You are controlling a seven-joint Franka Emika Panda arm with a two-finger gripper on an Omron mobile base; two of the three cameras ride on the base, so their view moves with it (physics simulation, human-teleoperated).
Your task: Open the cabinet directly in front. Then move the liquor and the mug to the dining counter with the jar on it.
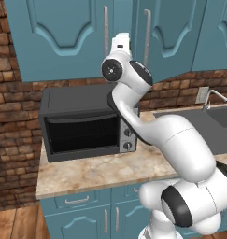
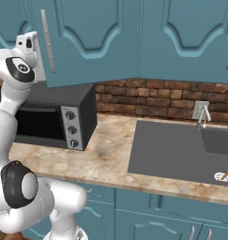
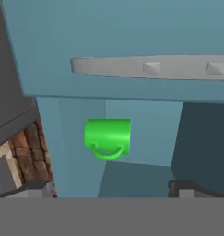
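Observation:
The teal cabinet point(image 1: 63, 32) hangs above the counter, and its right door point(image 2: 92, 42) stands ajar, with its silver handle point(image 2: 47, 40) swung out. My gripper point(image 1: 120, 43) is raised in front of the gap between the two doors, just left of that handle in the right base view point(image 2: 28, 44). In the rolled hand view the open gripper point(image 3: 111, 189) holds nothing. The door handle point(image 3: 150, 67) runs across the top there. Through the gap, the green mug point(image 3: 107, 137) stands inside the cabinet. The liquor, the jar and the dining counter are out of view.
A dark toaster oven point(image 1: 82, 123) sits on the marbled counter point(image 1: 96, 170) right under the cabinet. A grey sink point(image 2: 181, 150) with a faucet point(image 2: 204, 112) lies to the right. Brick wall behind; teal base cabinets with drawers point(image 1: 77, 201) below.

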